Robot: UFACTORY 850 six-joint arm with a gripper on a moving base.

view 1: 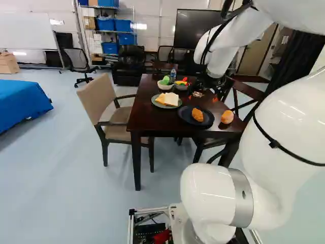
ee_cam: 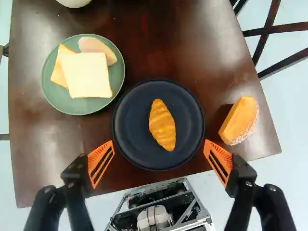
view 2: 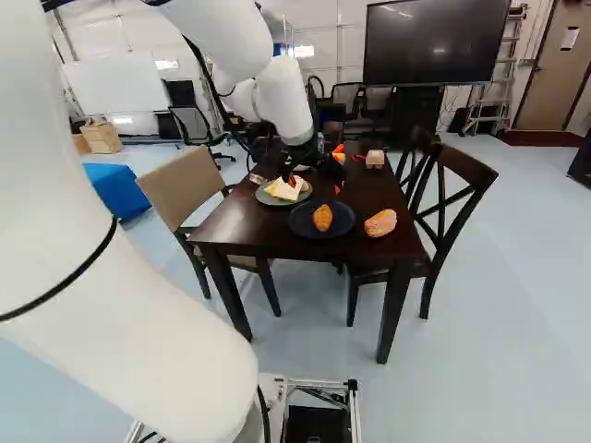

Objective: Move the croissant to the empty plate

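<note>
The gripper point(view 1: 203, 95) hangs over the table, beyond the dark plate point(view 1: 184, 115) in the left base view. The orange-brown croissant point(view 1: 197, 115) lies on that round plate. In the wrist view the gripper point(ee_cam: 159, 144) stands open, its orange-padded fingers wide apart and holding nothing. The croissant point(ee_cam: 162, 125) shows ahead of the gap between them, near the middle of the dark plate point(ee_cam: 134, 149). Beside it, a green plate point(ee_cam: 53, 89) bears white and yellow slices and a pinkish piece.
An orange bread-like piece point(ee_cam: 240, 120) rests near the table's corner. Farther back on the table point(view 1: 139, 112) are a bowl point(view 1: 165, 86) with green items, another with colourful items, a bottle point(view 1: 173, 74) and a small box point(view 2: 375, 159). Chairs point(view 2: 452, 208) flank the table.
</note>
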